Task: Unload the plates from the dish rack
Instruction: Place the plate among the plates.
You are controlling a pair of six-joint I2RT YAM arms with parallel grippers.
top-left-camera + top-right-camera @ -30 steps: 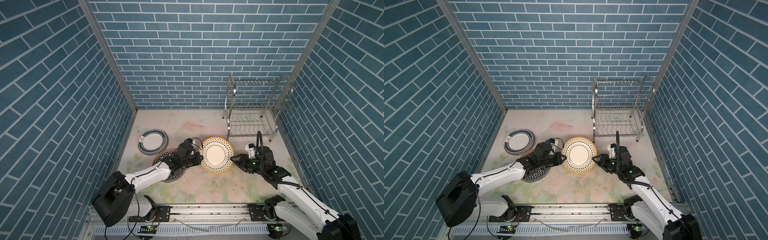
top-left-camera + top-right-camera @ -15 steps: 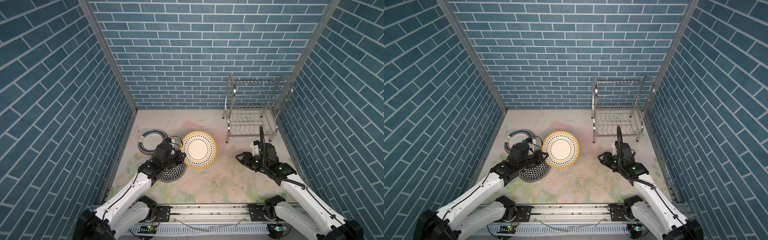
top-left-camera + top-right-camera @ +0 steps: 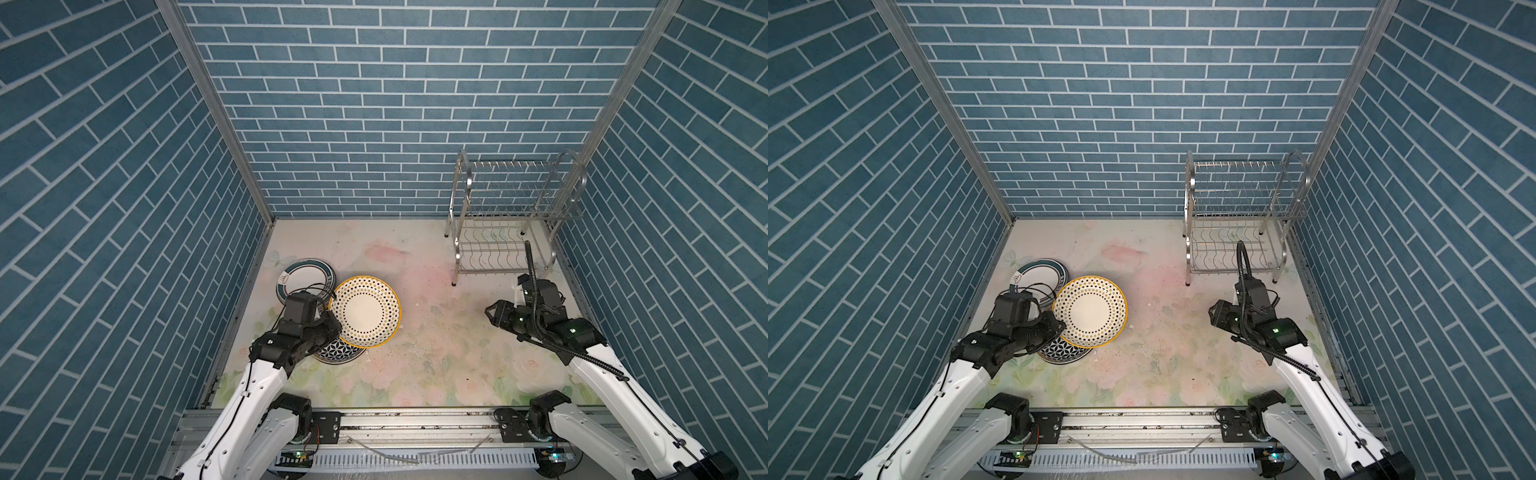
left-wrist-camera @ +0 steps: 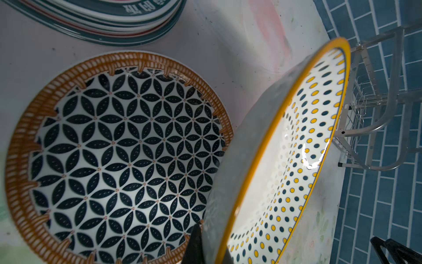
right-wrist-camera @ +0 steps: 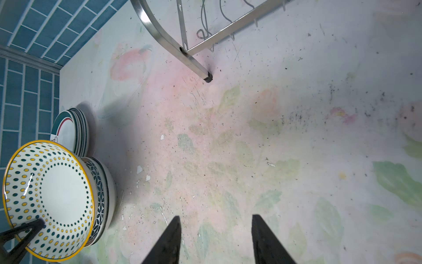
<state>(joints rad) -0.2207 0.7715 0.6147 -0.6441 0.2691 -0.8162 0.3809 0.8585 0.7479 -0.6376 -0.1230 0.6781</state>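
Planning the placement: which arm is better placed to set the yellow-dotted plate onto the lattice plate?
Left: the left claw is shut on the yellow-dotted plate, tilted above the lattice plate. The right claw is open, empty, and off by the dish rack.

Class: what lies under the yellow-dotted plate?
A black-lattice plate with an orange rim lies flat beneath the tilted yellow-dotted plate. Its far part is covered in both top views.

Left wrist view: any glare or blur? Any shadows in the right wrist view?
Left wrist view: glare streaks on the yellow-dotted plate, its near underside blurred. Right wrist view: a soft dark shadow on the table beside the stacked plates.
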